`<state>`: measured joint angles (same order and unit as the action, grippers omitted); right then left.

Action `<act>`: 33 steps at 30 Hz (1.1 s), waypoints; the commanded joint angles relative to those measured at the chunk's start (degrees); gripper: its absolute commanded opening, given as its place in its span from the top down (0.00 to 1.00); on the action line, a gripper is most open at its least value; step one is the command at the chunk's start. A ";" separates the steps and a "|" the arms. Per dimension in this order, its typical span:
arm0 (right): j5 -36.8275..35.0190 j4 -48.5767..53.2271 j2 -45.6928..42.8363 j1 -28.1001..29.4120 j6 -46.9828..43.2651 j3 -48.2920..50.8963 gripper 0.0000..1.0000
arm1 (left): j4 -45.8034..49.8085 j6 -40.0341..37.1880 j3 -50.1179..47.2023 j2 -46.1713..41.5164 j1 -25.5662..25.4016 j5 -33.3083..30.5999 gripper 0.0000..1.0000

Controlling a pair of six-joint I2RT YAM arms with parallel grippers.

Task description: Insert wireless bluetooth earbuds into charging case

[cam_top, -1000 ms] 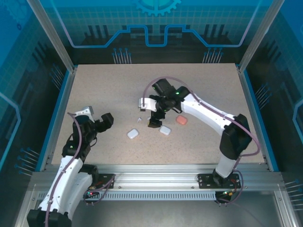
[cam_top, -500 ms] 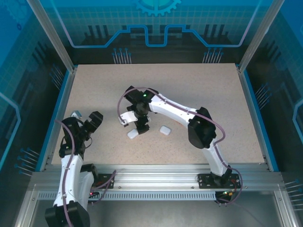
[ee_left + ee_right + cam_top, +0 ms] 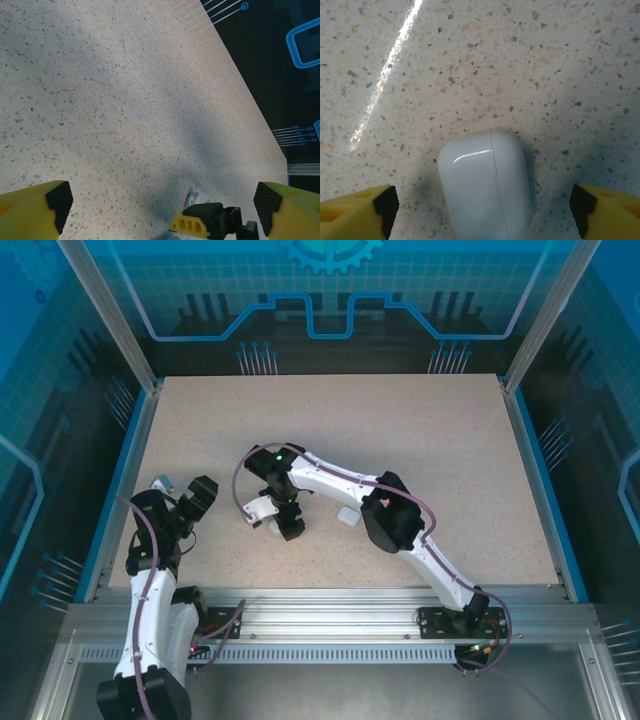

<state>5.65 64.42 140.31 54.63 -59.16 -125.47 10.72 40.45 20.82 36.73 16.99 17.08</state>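
Observation:
A white charging case (image 3: 482, 185) lies shut on the speckled table, seam upward. My right gripper (image 3: 482, 210) is open and straddles it, with a gap of bare table on each side. From above, that gripper (image 3: 289, 528) points down left of the table's middle and covers the case. A tiny white earbud (image 3: 192, 198) lies on the table just beyond the right gripper's yellow and black finger (image 3: 207, 222). My left gripper (image 3: 200, 492) hangs open near the left edge with nothing between its fingers (image 3: 56, 204).
A second white case (image 3: 347, 515) lies beside the right arm's forearm. The right arm's elbow (image 3: 392, 525) hangs over the table right of centre. The blue rim (image 3: 118, 490) bounds the table on the left, and dark panelling (image 3: 280, 65) stands beyond its edge.
My right arm has swung left from the table's middle and come down over the left white case. My left arm has shifted slightly toward the left edge.

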 commanded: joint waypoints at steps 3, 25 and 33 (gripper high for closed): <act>-2.11 4.73 3.97 0.92 1.06 -4.78 0.15 | -1.05 0.51 -1.17 -1.41 0.58 1.99 0.03; -2.38 -7.43 -1.65 -0.15 5.43 9.29 0.47 | -1.79 0.25 -1.27 -1.88 0.63 2.91 0.04; 1.51 -12.95 -13.46 -2.91 10.23 19.95 0.51 | -6.17 0.15 -2.50 -0.96 0.52 8.67 0.07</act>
<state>4.14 53.60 132.20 53.43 -51.96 -108.16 7.90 40.58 19.35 35.59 16.99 21.10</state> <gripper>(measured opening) 0.493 0.927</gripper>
